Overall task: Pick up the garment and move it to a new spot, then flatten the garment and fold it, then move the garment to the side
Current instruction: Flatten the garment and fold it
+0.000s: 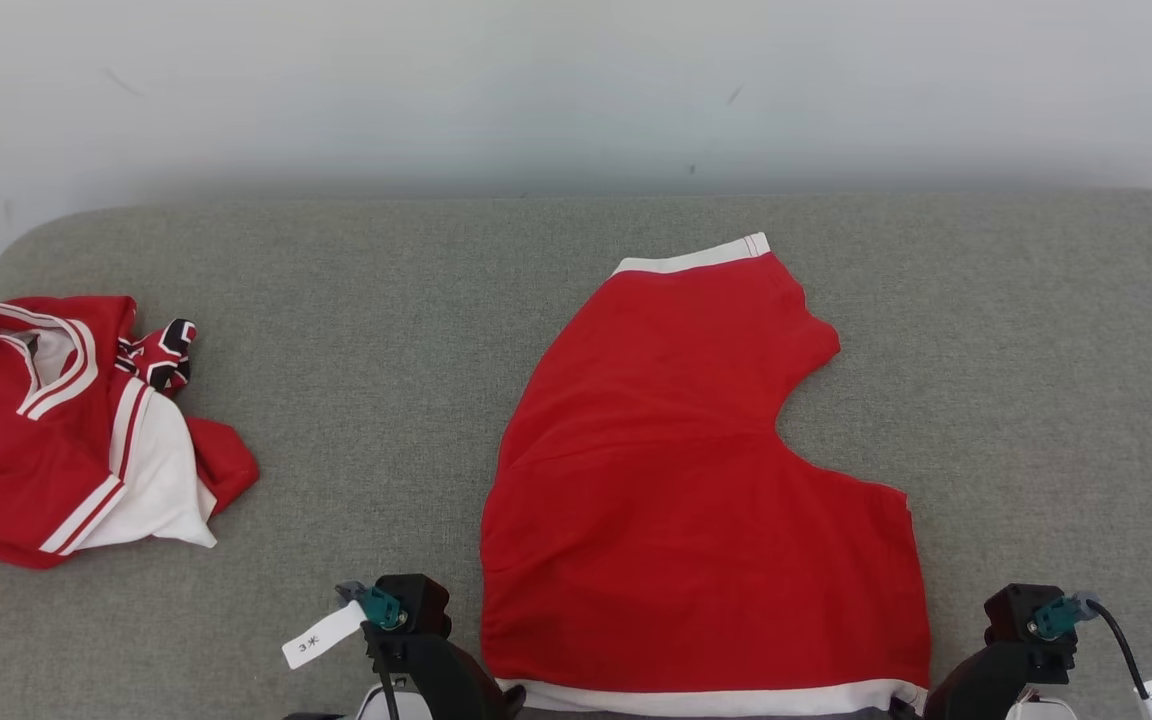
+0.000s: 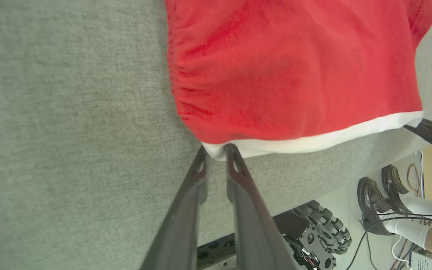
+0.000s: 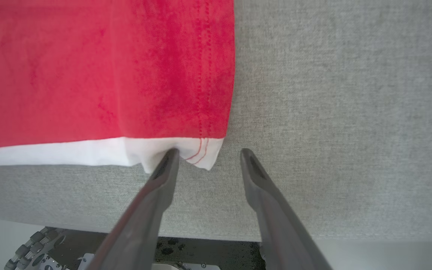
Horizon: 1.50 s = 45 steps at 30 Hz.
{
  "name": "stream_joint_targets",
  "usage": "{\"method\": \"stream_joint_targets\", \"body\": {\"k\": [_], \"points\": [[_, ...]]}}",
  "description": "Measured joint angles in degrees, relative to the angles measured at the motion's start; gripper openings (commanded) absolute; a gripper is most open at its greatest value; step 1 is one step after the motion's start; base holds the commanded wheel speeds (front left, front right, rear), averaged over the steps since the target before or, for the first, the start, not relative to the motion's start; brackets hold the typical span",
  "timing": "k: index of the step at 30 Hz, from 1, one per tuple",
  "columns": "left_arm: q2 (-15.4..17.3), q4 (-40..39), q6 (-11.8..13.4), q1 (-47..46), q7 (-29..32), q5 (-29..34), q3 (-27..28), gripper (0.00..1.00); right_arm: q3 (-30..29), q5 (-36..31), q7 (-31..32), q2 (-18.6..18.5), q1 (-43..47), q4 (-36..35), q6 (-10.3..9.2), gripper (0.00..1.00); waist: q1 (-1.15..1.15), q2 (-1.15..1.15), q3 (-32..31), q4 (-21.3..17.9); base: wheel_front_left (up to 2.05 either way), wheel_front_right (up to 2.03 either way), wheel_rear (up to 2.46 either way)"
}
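**Taking hold for the fold**

Head view: the red garment lies flat on the grey tabletop, its white hem nearest the robot.

Left wrist view: the left tool is nearly closed, pinching one hem corner.

Right wrist view: the right tool stands wide, straddling the other corner and holding nothing. Next, I judge, it must close before both lift the hem forward.

Red garment — flat on grey surface

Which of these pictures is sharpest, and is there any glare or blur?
Head view: soft even light, no glare, red fabric garment with white hem crisp. Left wrist view: its weave looks smeared. Right wrist view: stitching sharp, long dark fingers blurred.
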Motion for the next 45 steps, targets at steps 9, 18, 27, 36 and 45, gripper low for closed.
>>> {"method": "stream_joint_targets", "body": {"k": [9,18,27,36,45], "points": [[0.0,0.4,0.0,0.0,0.7,0.2,0.0,0.00,-1.1,-0.2,1.6,0.5,0.0,0.8,0.00,0.10,-0.01,0.00,0.2,0.5,0.00,0.00,0.00],[-0.2,-0.3,0.0,0.0,-0.1,0.2,1.5,0.00,-2.0,-0.4,1.8,0.9,0.0,-0.4,0.00,0.00,-0.01,0.00,0.3,1.1,0.00,0.00,0.00],[0.5,-11.3,-1.1,0.5,-4.9,-1.5,5.3,0.00,-5.5,7.4,-2.5,2.2,-0.2,-11.5,2.22,0.00,-0.01,0.00,-0.4,1.6,0.00,0.00,0.00],[0.6,-26.8,-2.1,-0.4,-11.8,-4.0,11.9,0.00,-11.9,13.6,-11.0,3.1,-7.2,-29.3,3.63,0.00,-0.01,0.00,-1.7,1.4,0.00,0.00,0.00],[-2.2,-35.4,-2.7,-12.2,-14.0,-3.8,10.8,0.00,-13.5,15.5,-19.6,3.1,-24.2,-37.0,5.99,0.00,-0.01,0.00,-3.8,0.3,0.00,0.00,0.00]]}}
